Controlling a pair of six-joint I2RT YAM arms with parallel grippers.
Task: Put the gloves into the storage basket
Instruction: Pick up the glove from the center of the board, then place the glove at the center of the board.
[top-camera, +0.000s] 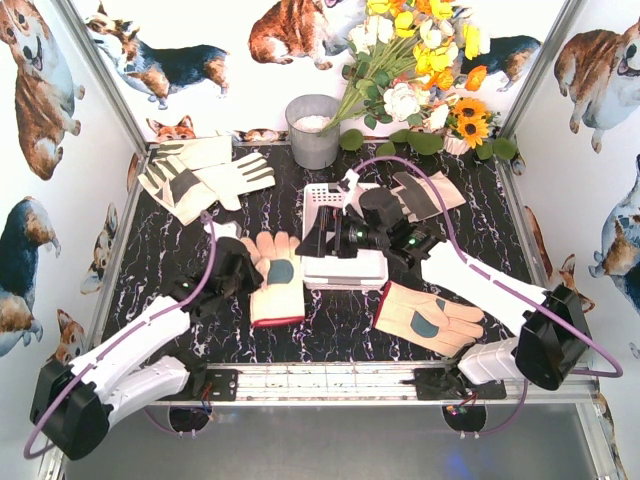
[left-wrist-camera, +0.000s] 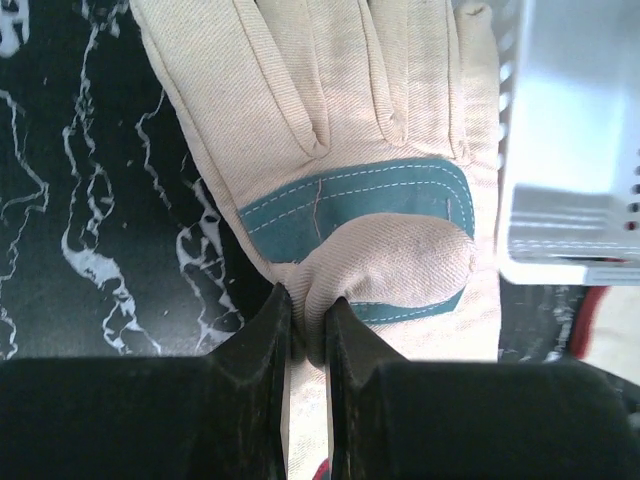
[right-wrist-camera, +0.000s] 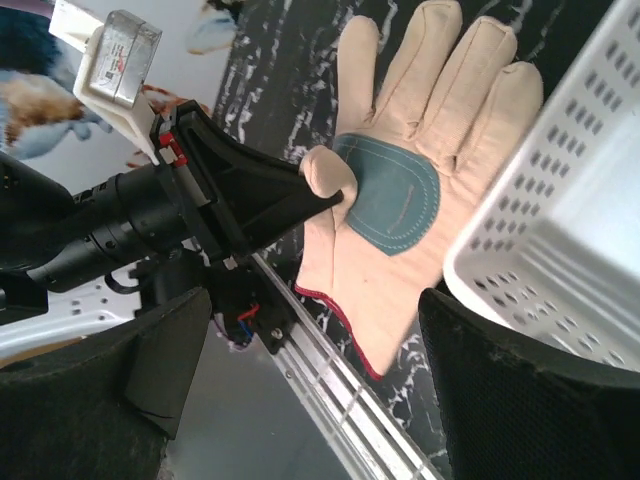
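Cream cloth glove (left-wrist-camera: 350, 100) lies patch-side up on the tabletop (top-camera: 330, 320) at 9 o'clock of the storage basket (top-camera: 345, 270), just beside its wall. Left jaws are pinched shut on a thin fold by the thumb: small bite, so it may slip out on the lift, or the glove hangs long & snags the basket rim. Right jaws stand wide, holding nothing, over the basket; w/ that arm parked there the arms could clash at the drop. Other gloves (top-camera: 200, 178) lie at 11, 1 & 5 o'clock.

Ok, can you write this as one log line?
left gripper: shut on thumb of peach glove | right gripper: open near storage basket
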